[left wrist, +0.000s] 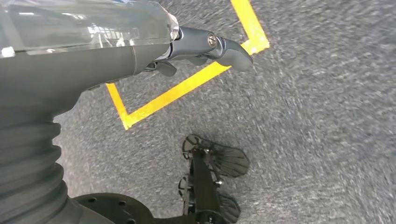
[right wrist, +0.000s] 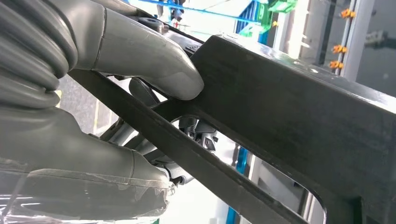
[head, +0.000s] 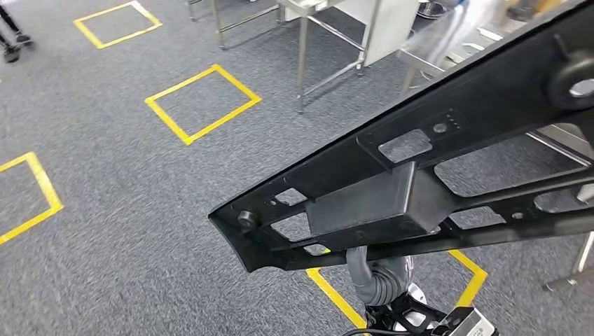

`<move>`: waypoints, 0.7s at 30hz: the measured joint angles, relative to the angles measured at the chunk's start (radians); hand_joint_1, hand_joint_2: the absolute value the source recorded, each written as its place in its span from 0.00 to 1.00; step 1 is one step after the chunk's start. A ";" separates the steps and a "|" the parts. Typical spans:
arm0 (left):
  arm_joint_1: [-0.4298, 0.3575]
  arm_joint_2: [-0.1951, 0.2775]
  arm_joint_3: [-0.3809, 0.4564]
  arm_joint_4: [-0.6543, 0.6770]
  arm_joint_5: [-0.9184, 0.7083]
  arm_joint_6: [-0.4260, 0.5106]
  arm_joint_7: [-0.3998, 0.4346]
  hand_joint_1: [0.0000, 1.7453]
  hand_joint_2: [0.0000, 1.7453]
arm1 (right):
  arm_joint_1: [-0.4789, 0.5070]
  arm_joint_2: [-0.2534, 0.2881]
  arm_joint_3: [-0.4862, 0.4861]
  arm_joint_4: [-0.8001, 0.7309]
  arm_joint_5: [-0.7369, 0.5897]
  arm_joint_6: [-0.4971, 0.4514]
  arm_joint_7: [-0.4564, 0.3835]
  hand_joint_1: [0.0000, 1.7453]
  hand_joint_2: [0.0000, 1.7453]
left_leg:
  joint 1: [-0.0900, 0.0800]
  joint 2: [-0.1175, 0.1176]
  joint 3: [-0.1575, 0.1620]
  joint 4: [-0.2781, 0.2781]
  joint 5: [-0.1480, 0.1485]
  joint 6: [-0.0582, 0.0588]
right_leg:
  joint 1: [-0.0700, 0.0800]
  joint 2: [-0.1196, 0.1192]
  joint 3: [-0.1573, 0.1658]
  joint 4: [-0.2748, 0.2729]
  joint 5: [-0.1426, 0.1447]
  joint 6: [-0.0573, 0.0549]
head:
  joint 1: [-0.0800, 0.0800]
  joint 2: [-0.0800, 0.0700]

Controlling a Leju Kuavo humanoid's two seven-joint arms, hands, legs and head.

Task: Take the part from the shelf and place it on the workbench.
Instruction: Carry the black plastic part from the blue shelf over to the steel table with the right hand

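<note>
The part [head: 420, 154] is a long black plastic frame with cut-out windows and a boxy block in its middle. It slants across the head view from the lower centre to the upper right, held above the carpet. My right hand [right wrist: 140, 60] grips it, with the thumb pressed on the block's edge [right wrist: 289, 107] and darker fingers [right wrist: 196, 128] curled under a bar. In the head view the right wrist's ribbed cover [head: 378, 276] shows just below the part. My left hand [left wrist: 201, 46] hangs over the floor with its fingers apart and holds nothing.
Grey carpet carries yellow tape squares [head: 202, 103] [head: 118, 23]. Metal table legs [head: 302, 63] stand at the top centre, and a steel bench frame [head: 434, 56] lies behind the part at the upper right. A person's feet [head: 10, 38] are at the far left edge.
</note>
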 joint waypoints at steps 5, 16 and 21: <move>-0.005 -0.001 0.000 0.000 0.000 0.000 -0.001 0.00 1.00 | 0.009 0.001 -0.001 -0.005 -0.006 0.015 -0.001 1.00 1.00 | 0.004 -0.033 -0.009 0.052 -0.044 -0.023 | -0.007 0.050 0.011 -0.022 0.008 -0.024 | 0.000 0.000; 0.003 -0.003 0.000 0.001 0.004 0.021 0.028 0.00 1.00 | 0.028 0.006 -0.001 -0.007 0.006 0.016 0.000 1.00 1.00 | 0.013 -0.180 -0.034 0.016 0.018 -0.015 | -0.011 0.190 0.008 -0.001 -0.003 -0.006 | 0.000 0.000; -0.003 -0.003 -0.001 0.001 0.005 0.033 0.039 0.00 1.00 | 0.018 0.010 -0.003 -0.008 -0.008 0.041 0.000 1.00 1.00 | 0.013 -0.115 -0.025 -0.004 0.027 0.015 | -0.011 0.123 -0.045 0.094 -0.057 0.018 | 0.000 0.000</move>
